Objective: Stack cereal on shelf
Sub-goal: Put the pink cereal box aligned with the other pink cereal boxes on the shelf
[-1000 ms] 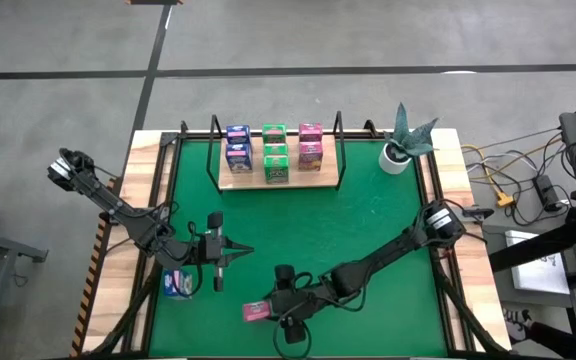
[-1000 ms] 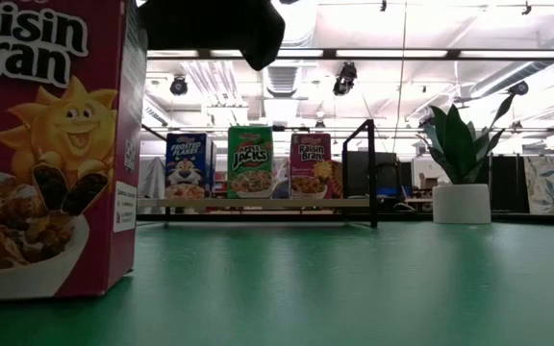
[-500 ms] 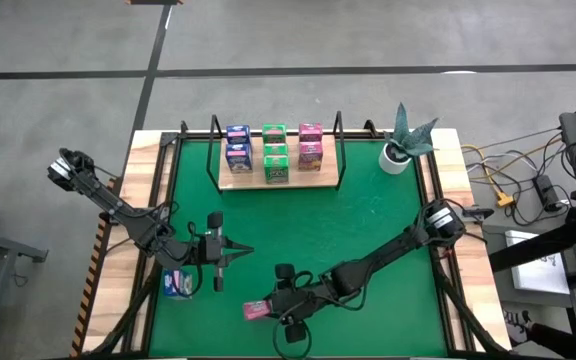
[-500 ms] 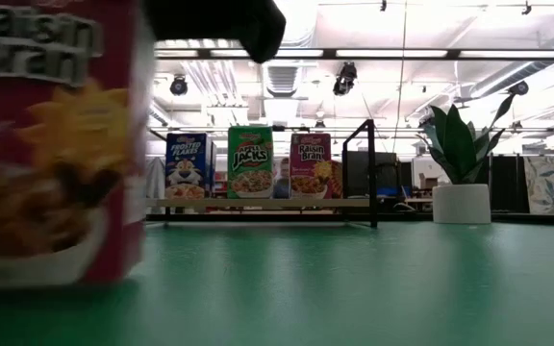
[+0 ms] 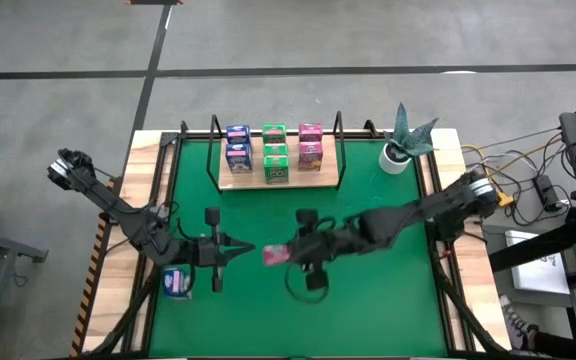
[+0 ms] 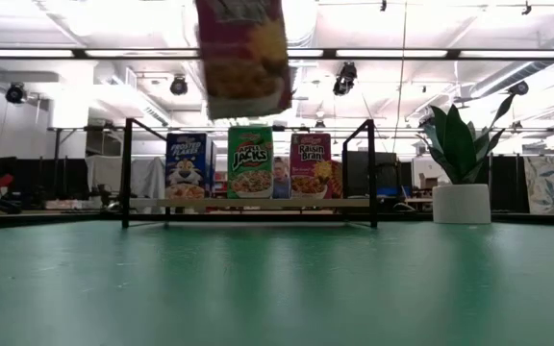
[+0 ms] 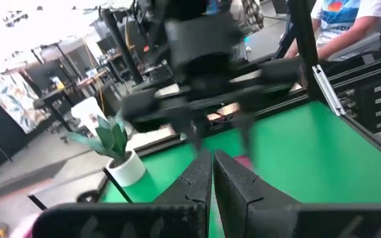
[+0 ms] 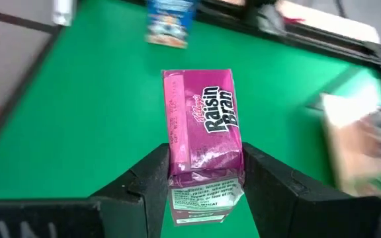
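Note:
My right gripper is shut on a pink cereal box above the middle of the green mat; the low view shows the box high above the mat. My left gripper is shut and empty, just left of the pink box, with fingers closed in its wrist view. A blue cereal box lies on the mat at the near left. The shelf stands at the far middle of the mat with several blue, green and pink boxes on it. My right gripper pinches the pink box between its two fingers, on two opposite sides at the box's near end. The fingers come slanting down from the table's right. The rest of the box sticks out past the fingertips. The box is lifted clear of the mat.
A small potted plant stands at the far right of the mat, beside the shelf. The shelf's black rod uprights rise at its ends. Wooden table edges frame the green mat.
My right gripper has lifted the pink box off the near part of the mat and carried it up and toward the far edge, to the middle of the mat. The box now hangs clear, high in the low view. The blue box has stayed put.

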Controlling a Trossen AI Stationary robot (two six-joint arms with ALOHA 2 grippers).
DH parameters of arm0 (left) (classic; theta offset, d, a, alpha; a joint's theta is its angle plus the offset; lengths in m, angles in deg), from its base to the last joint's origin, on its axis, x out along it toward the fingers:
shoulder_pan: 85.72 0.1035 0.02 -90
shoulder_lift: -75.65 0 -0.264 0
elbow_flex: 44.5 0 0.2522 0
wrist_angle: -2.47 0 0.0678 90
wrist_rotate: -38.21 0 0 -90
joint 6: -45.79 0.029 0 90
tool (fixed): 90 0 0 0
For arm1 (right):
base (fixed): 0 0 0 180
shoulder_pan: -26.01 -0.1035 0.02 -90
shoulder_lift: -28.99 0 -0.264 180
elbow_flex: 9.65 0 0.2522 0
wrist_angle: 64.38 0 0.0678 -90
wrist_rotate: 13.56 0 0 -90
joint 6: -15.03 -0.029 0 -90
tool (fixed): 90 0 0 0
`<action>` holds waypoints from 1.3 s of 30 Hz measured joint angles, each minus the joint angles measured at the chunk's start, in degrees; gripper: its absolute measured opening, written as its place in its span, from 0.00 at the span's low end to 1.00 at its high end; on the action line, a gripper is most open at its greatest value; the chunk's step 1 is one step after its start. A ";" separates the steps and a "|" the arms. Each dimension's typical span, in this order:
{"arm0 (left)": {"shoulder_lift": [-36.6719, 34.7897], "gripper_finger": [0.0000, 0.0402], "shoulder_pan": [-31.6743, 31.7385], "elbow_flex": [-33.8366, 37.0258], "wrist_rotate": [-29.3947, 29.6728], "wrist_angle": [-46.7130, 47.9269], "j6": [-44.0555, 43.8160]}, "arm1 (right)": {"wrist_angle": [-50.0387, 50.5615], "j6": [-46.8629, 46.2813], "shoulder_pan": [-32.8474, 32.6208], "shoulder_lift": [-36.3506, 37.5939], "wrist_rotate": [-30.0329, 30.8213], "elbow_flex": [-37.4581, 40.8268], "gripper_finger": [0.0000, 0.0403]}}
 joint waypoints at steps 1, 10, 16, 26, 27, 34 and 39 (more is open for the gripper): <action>0.00 0.00 0.00 -0.16 0.06 -0.04 0.71 | 1.28 1.25 1.26 1.32 0.02 0.54 0.39; -0.02 0.00 0.00 0.34 1.80 0.24 2.52 | -1.13 9.90 15.55 14.01 -6.66 12.68 0.39; -0.02 0.00 0.00 0.34 2.03 0.16 2.08 | -8.39 11.11 26.20 21.08 -10.54 24.55 0.39; -0.04 0.00 0.05 0.10 5.33 -0.50 5.69 | -22.89 12.47 37.05 24.13 -19.75 37.36 0.39; -0.04 0.00 0.07 0.10 6.36 -0.55 6.63 | -23.03 12.73 37.38 23.65 -19.73 37.50 0.39; -0.04 0.00 1.48 0.10 12.01 -0.54 11.94 | -23.77 14.88 37.55 20.27 -19.78 36.84 0.38; -0.04 0.00 3.37 0.10 12.02 -0.52 13.91 | -24.12 16.19 37.97 17.86 -19.55 36.20 0.39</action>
